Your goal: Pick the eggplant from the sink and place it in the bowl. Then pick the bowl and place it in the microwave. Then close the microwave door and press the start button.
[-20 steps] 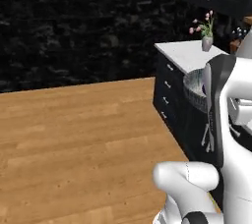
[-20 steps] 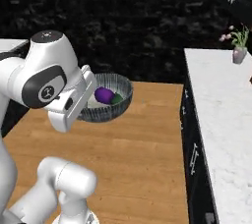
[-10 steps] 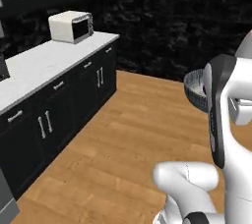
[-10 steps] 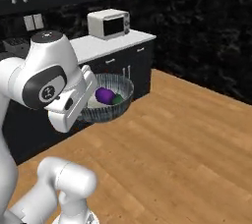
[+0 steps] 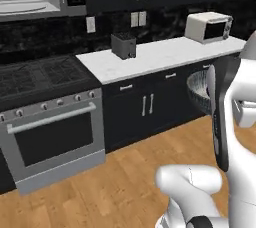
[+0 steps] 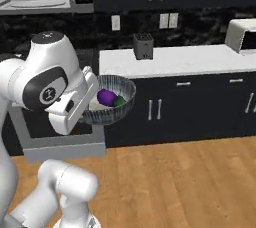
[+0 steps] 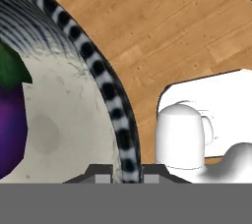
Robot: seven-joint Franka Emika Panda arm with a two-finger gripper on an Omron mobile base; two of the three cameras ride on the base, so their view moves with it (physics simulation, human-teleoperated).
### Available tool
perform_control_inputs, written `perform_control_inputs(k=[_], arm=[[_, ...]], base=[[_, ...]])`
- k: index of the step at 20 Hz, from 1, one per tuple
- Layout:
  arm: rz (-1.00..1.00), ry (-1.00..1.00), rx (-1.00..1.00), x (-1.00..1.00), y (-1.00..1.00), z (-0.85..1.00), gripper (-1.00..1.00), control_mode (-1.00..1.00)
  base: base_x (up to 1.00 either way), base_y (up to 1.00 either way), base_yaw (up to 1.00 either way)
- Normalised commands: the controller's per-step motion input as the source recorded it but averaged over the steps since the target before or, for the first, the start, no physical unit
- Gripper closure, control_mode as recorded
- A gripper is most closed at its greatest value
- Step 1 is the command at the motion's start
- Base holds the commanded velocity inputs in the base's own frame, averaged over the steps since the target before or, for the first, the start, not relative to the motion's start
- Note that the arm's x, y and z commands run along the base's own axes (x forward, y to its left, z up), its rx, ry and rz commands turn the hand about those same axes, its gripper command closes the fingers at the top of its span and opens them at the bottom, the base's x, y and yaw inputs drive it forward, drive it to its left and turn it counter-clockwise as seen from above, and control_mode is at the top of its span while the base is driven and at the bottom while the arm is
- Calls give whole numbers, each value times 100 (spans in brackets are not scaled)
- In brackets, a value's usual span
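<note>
Right base view shows the gripper (image 7: 127,171) grasping the rim of the bowl (image 6: 112,108) with the eggplant (image 6: 105,96) inside, held above the wooden floor (image 6: 190,182) before a white counter (image 6: 190,59) carrying a toaster (image 6: 143,46) and a toaster oven at its far right end.

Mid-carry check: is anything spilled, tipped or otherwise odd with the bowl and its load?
Nothing stands out. The dark ribbed bowl is carried level above the wood floor, the fingers pinching its rim, with the glossy purple eggplant resting inside.
</note>
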Motion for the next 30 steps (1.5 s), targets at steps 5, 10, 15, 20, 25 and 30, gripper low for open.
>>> perform_control_inputs(k=[5,10,15,20,25,30], arm=[[0,0,0,0,0,0,100,100],[0,0,0,0,0,0,100,100],[0,0,0,0,0,0,100,100],[0,0,0,0,0,0,100,100],[0,0,0,0,0,0,100,100],[0,0,0,0,0,0,100,100]], base=[[11,0,100],[32,0,97],[40,-53,75],[46,-100,51],[53,-98,45],[10,-92,12]])
